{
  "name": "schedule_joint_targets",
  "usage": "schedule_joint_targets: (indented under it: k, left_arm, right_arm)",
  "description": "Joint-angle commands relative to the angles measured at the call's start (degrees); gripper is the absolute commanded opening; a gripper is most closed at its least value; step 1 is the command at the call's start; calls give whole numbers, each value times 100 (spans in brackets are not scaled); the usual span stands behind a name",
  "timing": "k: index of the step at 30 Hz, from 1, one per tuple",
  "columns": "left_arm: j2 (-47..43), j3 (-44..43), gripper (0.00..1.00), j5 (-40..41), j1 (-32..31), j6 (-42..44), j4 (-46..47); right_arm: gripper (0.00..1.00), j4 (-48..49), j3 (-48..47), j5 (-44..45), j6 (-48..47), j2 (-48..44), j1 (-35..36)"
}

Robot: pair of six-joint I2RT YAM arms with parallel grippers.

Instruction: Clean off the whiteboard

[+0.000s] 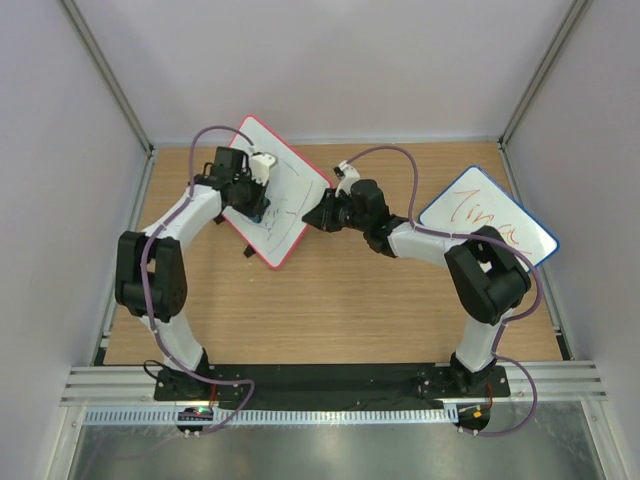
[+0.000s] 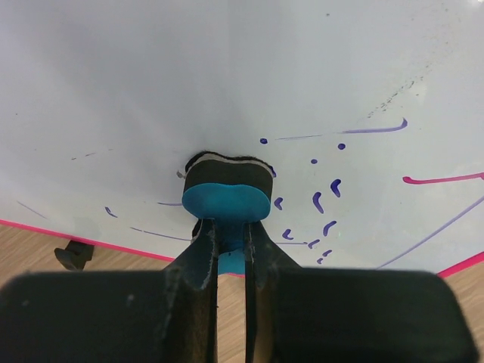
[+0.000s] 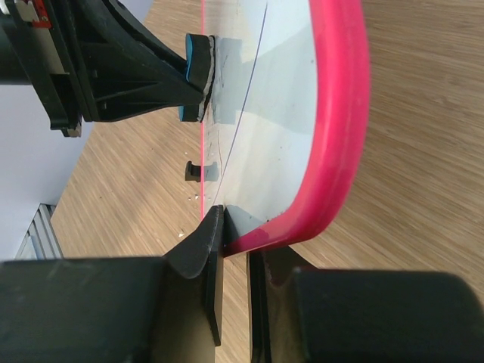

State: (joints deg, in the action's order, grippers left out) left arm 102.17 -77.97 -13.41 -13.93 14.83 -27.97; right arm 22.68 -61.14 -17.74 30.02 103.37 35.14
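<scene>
left fingers (image 2: 190, 268) were clamped on blue eraser (image 2: 227, 203), pressed flat to whiteboard (image 2: 227, 68). right fingers (image 3: 203, 246) pinched whiteboard's rim; it looked tilted over surface (image 1: 350, 300). purple dashes (image 2: 321, 200) lay right of eraser: best press firmly, sweep rightward.

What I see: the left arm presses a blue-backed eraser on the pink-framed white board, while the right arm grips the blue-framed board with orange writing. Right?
Not quite: the right gripper grips the edge of the same pink-framed white board, as the right wrist view shows. The left gripper does press the blue-backed eraser on it.
</scene>
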Motion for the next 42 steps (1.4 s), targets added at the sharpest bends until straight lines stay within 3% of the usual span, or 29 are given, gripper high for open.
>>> schedule_joint_targets:
  k: [1,7,11,22,25,30,35,39,42]
  left_arm:
    - [584,-33,0,-927,144,-366,-165]
    - [1155,-753,0,-725,1338,-832,-112]
    - [1638,-1342,0,-751,1727,-1070,-297]
    - [1790,-1581,0,-1040,1640,-1070,-429]
    - [1518,-1143,0,-1260,1446,-1070,-368]
    - [744,95,0,-1340,367,-921,-51]
    - [339,555,0,-1243,-766,-991,63]
    - [277,652,0,-1357,-971,-1105,54]
    - [207,617,0,-1006,-918,-947,10]
  right_arm:
    - [1,-554,50,-160,-1209,-107,231]
    - [1,-545,24,-177,-1192,-89,231]
    - [1,-519,41,-195,-1156,-72,231]
    - [1,-677,42,-98,-1236,-221,231]
    - [1,-677,-20,-107,-1253,-177,248]
    - [1,-686,-99,-142,-1253,-98,257]
    - [1,-686,-108,-125,-1227,-98,283]
    - [1,-650,-29,-107,-1200,-116,283]
    - [1,-668,-11,-90,-1209,-142,292]
